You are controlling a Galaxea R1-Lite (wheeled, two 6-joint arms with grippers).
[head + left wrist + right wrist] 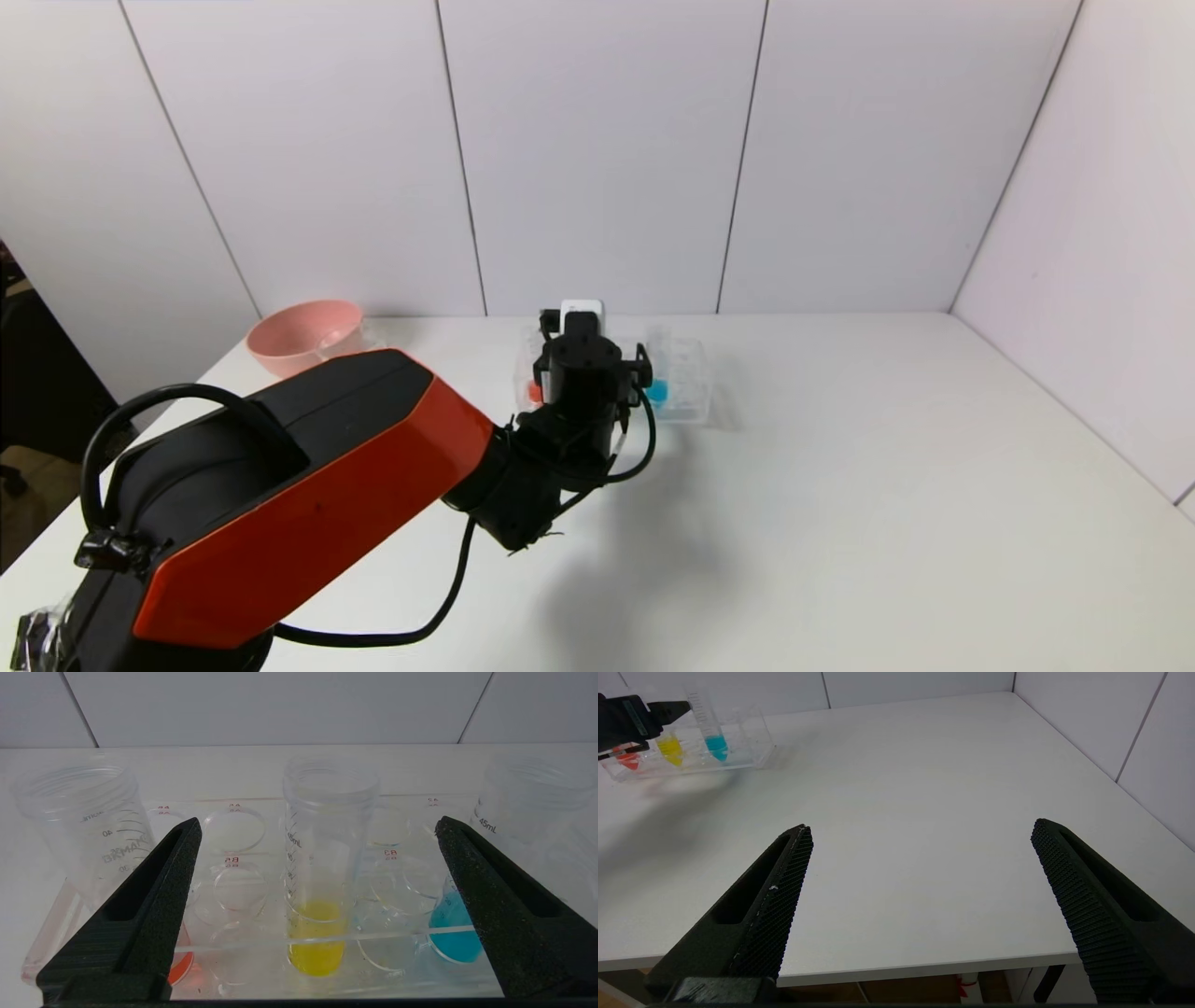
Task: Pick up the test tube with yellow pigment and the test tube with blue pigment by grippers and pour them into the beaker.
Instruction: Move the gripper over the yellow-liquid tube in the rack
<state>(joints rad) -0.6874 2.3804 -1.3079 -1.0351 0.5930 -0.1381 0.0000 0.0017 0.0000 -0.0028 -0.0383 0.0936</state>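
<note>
While the white tabletop (840,485) carries everything, nothing has yet been lifted from it, so by my reading the task is only at its first approach. Both pours remain to be done.

Next in size is the pink round bowl (305,334), far off to the left arm's outer side, with what may be the clear glass beaker (329,343) in front of it; the head view does not let me be sure.

The clear rectangular plastic tube rack (327,940) stands straight ahead of the left gripper (317,826), whose black tapered jaws are spread wide and hold nothing. The right gripper (920,830), jaws equally wide and empty, hangs over the near table edge, well apart from the rack.

The slim clear tube with yellow liquid in its conical bottom (322,872) stands upright in the rack, centred between the left jaws but a little beyond their tips. The slim clear tube with light blue liquid (455,928) sits just behind the right-hand jaw, partly hidden by it. A red-bottomed clear tube (180,961) peeks out behind the other jaw.

Closing on the yellow tube looks like the next step, after a short advance.
</note>
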